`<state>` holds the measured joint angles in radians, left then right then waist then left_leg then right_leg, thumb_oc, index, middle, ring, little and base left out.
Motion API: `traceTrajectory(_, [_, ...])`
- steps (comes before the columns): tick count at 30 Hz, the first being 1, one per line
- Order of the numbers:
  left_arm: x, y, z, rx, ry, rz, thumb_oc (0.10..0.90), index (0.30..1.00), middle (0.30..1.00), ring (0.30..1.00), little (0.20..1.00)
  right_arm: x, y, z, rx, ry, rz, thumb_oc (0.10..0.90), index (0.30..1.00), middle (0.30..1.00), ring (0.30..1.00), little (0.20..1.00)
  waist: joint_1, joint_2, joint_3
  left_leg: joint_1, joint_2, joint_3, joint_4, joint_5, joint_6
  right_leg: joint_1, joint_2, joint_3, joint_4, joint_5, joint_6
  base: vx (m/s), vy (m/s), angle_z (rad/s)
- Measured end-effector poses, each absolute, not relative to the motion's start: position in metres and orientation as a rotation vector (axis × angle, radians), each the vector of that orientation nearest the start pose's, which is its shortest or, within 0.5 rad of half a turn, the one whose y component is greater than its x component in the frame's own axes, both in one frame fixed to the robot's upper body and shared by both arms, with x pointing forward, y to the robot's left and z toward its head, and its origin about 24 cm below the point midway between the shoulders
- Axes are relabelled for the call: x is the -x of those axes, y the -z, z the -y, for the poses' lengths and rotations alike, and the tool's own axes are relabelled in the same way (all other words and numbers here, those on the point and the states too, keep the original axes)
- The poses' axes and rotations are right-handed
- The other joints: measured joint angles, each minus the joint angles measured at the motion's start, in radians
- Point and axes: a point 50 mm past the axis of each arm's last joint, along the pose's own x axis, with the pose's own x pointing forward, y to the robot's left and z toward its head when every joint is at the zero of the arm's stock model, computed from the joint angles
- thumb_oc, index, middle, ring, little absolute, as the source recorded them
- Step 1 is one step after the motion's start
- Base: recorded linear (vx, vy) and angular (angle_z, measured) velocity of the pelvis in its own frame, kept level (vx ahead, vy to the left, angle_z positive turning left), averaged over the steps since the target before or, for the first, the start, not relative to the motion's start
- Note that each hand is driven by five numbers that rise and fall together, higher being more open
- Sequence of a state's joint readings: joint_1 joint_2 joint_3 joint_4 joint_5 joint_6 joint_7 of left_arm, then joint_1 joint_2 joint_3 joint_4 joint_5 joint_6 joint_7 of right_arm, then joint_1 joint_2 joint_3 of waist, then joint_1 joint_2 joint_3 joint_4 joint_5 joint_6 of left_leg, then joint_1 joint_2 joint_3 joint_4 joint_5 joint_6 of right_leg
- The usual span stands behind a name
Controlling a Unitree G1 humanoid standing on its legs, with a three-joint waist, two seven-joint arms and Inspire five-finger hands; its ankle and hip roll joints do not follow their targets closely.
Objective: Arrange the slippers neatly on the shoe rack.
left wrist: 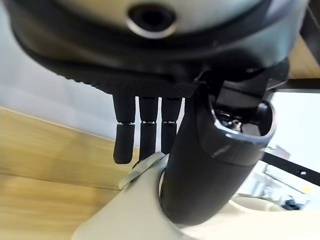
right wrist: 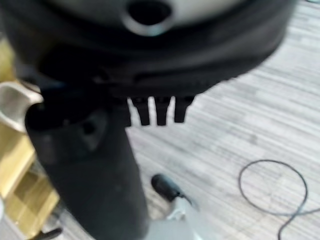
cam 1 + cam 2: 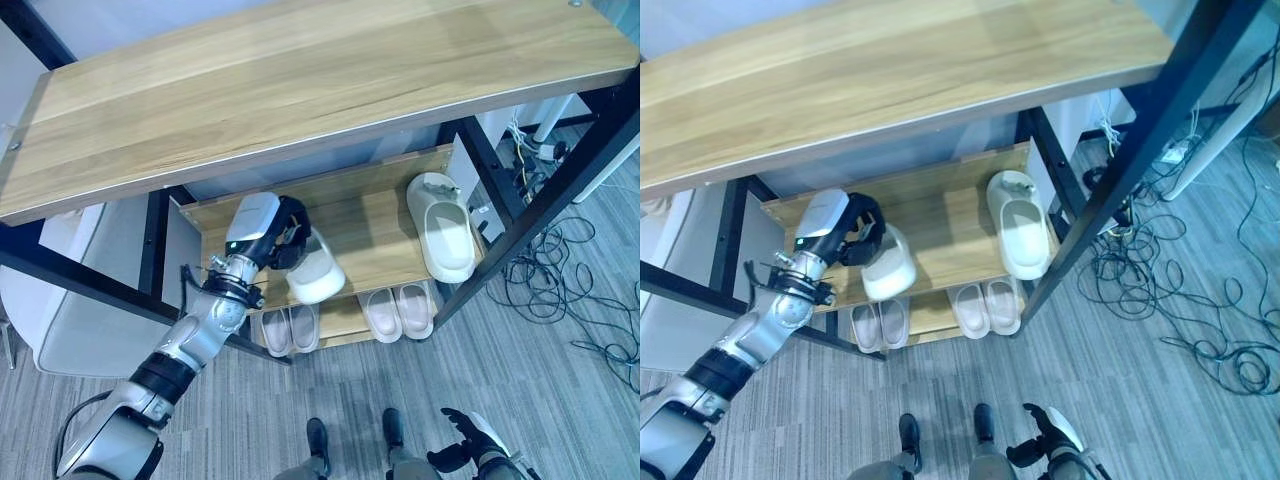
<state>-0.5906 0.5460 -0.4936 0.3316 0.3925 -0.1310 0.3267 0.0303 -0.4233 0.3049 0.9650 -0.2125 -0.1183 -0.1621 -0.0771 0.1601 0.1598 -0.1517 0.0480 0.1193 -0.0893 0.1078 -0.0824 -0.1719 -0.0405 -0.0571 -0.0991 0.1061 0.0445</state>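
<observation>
Shoe rack [image 3: 300, 90]: wood shelves, black frame. L hand [image 3: 283, 243] over middle shelf, thumb + fingers clamped on cream slipper [image 3: 316, 275] at front edge. Matching slipper [image 3: 441, 226] flat on same shelf, well apart. Two pale pairs [image 3: 290, 328] [image 3: 398, 311] on bottom shelf. R hand [image 3: 462, 441] low over floor, fingers open, holding nothing.

Left arm comes up from the lower left to mid-frame, its robot hand [image 3: 283, 238] with fingers and thumb curled round a slipper [image 3: 315, 272]. Right robot hand [image 3: 468, 440] hangs at the bottom right, fingers open.
</observation>
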Motion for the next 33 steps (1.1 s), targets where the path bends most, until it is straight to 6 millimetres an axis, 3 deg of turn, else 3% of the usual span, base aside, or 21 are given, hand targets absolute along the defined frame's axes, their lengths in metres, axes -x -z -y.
traceTrajectory(9, [-0.349,-0.162,-0.111,-1.033,0.166,0.634,0.400,0.300,0.300,0.300,0.300,-0.152,0.114,0.264,0.764,-0.059,-0.792,0.800,0.900,0.900,0.900,0.900,-0.061,0.030,0.017,-0.006,-0.008,0.010,0.000,0.000,0.000,-0.024,-0.008,0.037,0.007,0.007,0.007,0.03,0.007,-0.13])
traceTrajectory(13, [-0.351,-0.171,-0.102,-1.044,0.183,0.674,0.400,0.300,0.300,0.300,0.300,-0.153,0.114,0.265,0.761,-0.055,-0.789,0.800,0.900,0.900,0.900,0.900,-0.076,0.031,0.018,-0.007,-0.009,0.011,0.000,0.000,0.000,-0.028,-0.009,0.043,0.007,0.006,0.008,0.01,0.002,-0.03])
traceTrajectory(22, [-0.361,-0.176,-0.106,-1.062,0.142,0.661,0.400,0.300,0.300,0.300,0.300,-0.154,0.112,0.268,0.761,-0.046,-0.785,0.800,0.900,0.900,0.900,0.900,-0.082,0.032,0.019,-0.018,-0.010,0.014,0.000,0.000,0.000,-0.050,-0.009,0.063,0.007,0.011,0.011,0.02,-0.004,-0.06])
traceTrajectory(25, [-0.363,-0.178,-0.105,-1.076,0.144,0.664,0.427,0.340,0.340,0.340,0.340,-0.154,0.112,0.267,0.760,-0.047,-0.784,0.800,0.900,0.900,0.900,0.900,-0.083,0.031,0.020,-0.019,-0.010,0.014,0.000,0.000,0.000,-0.050,-0.009,0.063,0.007,0.012,0.010,0.00,0.000,0.00])
traceTrajectory(26, [-0.364,-0.179,-0.105,-1.083,0.141,0.665,0.521,0.481,0.481,0.481,0.481,-0.154,0.112,0.267,0.760,-0.049,-0.781,0.800,0.900,0.900,0.900,0.900,-0.083,0.030,0.021,-0.019,-0.010,0.014,0.000,0.000,0.000,-0.051,-0.009,0.063,0.007,0.012,0.010,0.00,0.000,0.00])
traceTrajectory(27, [-0.365,-0.181,-0.105,-1.084,0.131,0.667,0.800,0.900,0.900,0.900,0.900,-0.155,0.111,0.267,0.759,-0.049,-0.774,0.800,0.900,0.900,0.900,0.900,-0.084,0.030,0.025,-0.019,-0.010,0.014,0.000,0.000,0.000,-0.050,-0.009,0.063,0.007,0.012,0.010,0.00,0.000,0.00])
traceTrajectory(33, [-0.367,-0.187,-0.106,-1.075,0.096,0.695,0.800,0.900,0.900,0.900,0.900,-0.156,0.111,0.264,0.762,-0.064,-0.761,0.800,0.900,0.900,0.900,0.900,-0.089,0.025,0.038,-0.021,-0.010,0.011,0.000,0.000,0.000,-0.051,-0.009,0.060,0.007,0.013,0.009,0.00,0.000,0.00])
